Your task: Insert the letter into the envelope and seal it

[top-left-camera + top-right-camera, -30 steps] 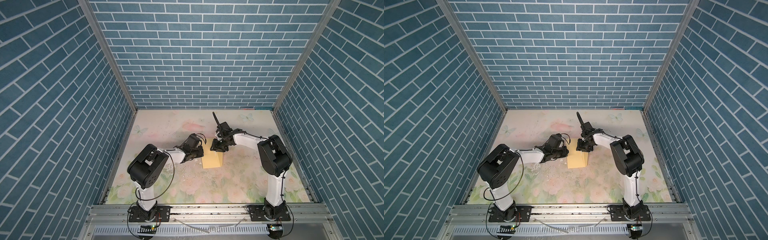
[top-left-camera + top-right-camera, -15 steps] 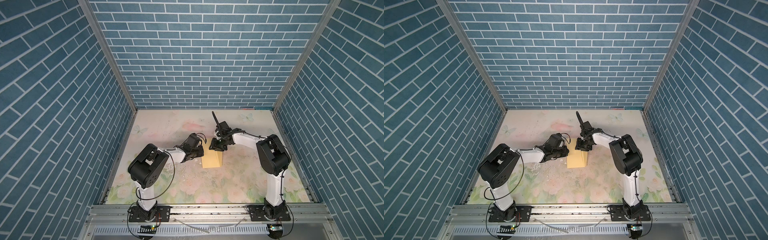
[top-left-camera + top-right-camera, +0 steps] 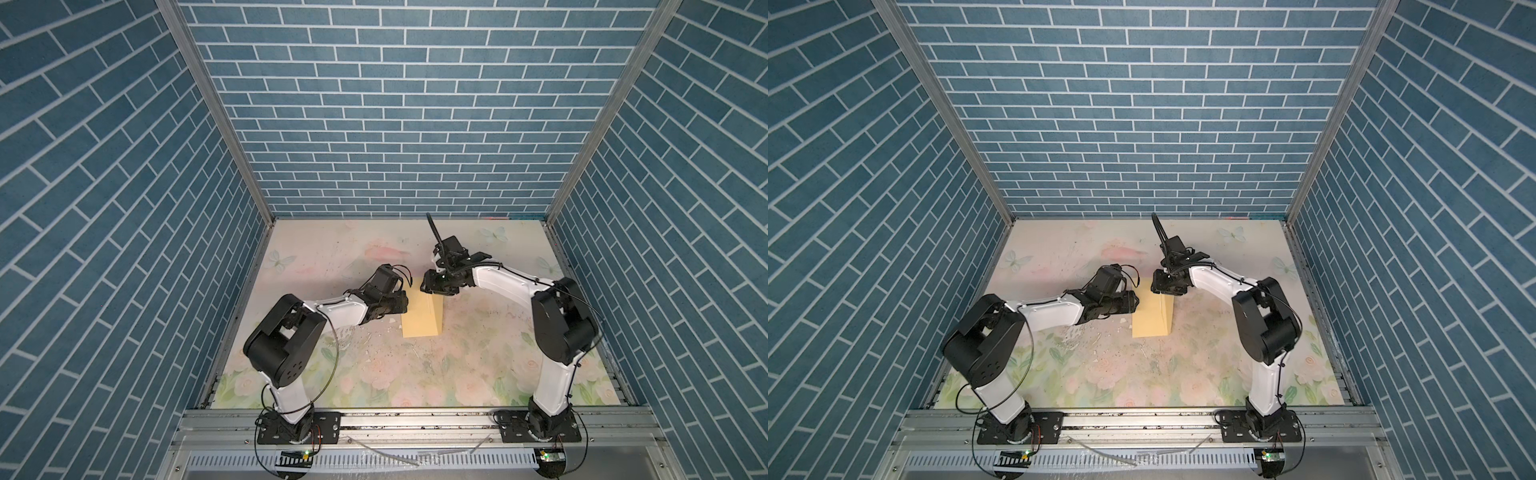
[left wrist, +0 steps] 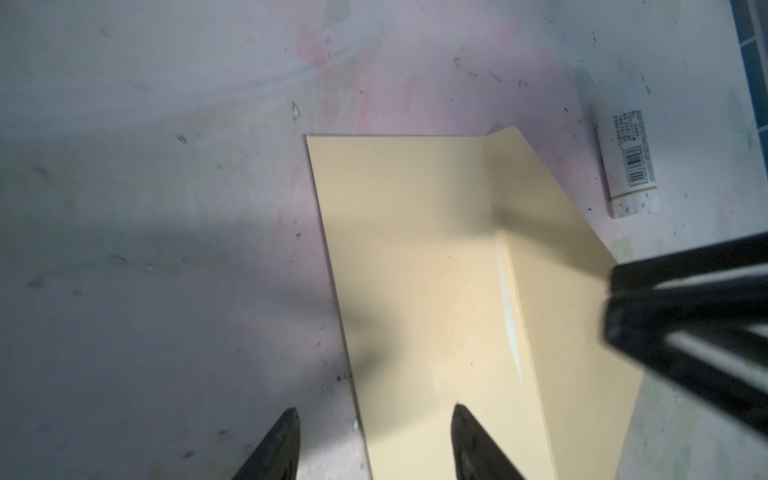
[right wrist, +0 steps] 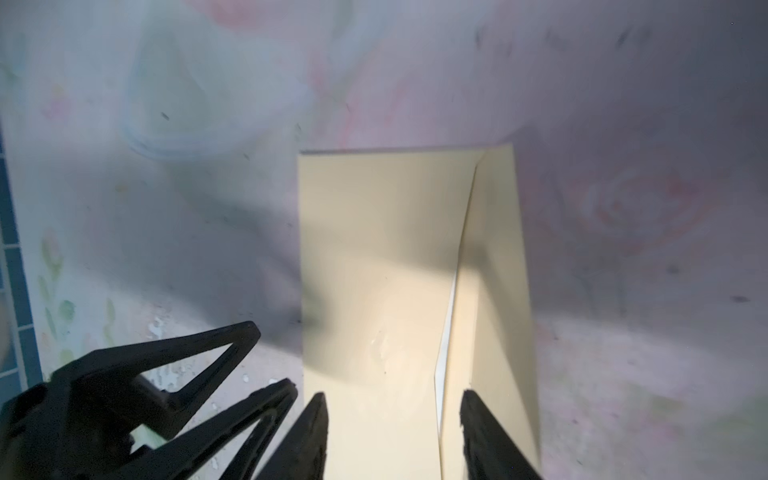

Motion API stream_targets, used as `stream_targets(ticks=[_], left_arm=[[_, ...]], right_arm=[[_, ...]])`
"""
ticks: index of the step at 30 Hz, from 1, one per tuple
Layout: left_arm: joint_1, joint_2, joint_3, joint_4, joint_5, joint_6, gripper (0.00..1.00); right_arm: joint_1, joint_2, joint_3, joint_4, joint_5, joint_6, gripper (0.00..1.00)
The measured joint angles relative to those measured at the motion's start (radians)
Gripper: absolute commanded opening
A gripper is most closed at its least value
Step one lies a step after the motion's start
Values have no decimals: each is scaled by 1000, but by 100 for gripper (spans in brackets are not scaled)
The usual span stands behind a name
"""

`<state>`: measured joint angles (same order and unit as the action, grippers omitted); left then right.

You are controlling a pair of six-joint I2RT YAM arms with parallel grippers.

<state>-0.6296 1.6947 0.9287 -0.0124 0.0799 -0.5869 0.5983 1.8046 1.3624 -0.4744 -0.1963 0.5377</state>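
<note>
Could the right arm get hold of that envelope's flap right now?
Probably yes: the right gripper hovers open just above the envelope, one finger over the raised flap, with nothing between them.

Tally: one bench [image 3: 478, 353]. One envelope [image 3: 417, 320], one flap on it. One letter [image 5: 440, 361], only a thin white edge showing at the fold. One glue stick [image 4: 627, 162], seen in the left wrist view alone. Two arms: left arm [image 3: 336, 311], right arm [image 3: 503, 282]. One pair of jaws apiece, two pairs.
</note>
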Motion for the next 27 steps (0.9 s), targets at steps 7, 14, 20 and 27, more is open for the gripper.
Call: stream_targets(ticks=[7, 14, 20, 27], left_arm=[[-61, -129, 170, -161, -123, 83, 83], [-219, -9, 428, -301, -237, 113, 85], [-291, 212, 616, -411, -301, 85, 84], [-328, 429, 801, -547, -399, 39, 75]], right_arm=[[-59, -264, -25, -6, 179, -124, 92], [-179, -333, -154, -38, 303, -177, 99], [-280, -414, -262, -45, 338, -177, 99], [-326, -459, -352, -9, 320, -177, 99]])
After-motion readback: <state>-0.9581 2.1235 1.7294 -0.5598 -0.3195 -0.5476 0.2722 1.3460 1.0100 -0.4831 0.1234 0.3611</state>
